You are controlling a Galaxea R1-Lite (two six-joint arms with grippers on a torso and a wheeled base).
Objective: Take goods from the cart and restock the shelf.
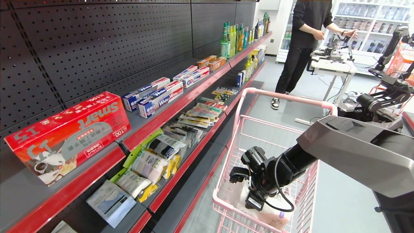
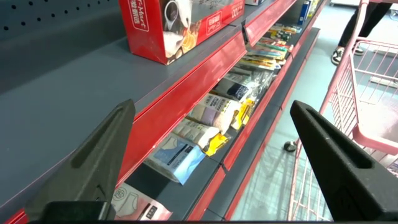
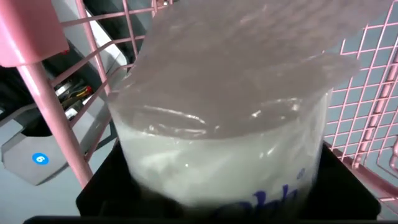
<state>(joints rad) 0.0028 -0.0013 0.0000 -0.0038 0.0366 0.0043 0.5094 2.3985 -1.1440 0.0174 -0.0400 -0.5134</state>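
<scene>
A white package in clear plastic wrap (image 1: 272,216) lies in the pink cart (image 1: 284,97). My right gripper (image 1: 255,198) is down inside the cart, right on top of it. In the right wrist view the package (image 3: 224,118) bulges between the two black fingers (image 3: 98,186), which press on either side of it; the right gripper (image 3: 227,183) is closed on it. My left gripper (image 2: 211,155) hangs open and empty beside the red-edged shelf (image 2: 186,81), above the lower tier of bagged goods (image 2: 205,121).
A large red box (image 1: 68,136) and toothpaste boxes (image 1: 158,97) sit on the upper shelf, with bottles (image 1: 231,38) farther along. Flat packets (image 1: 145,168) fill the tier below. Another robot (image 1: 385,97) stands beyond the cart.
</scene>
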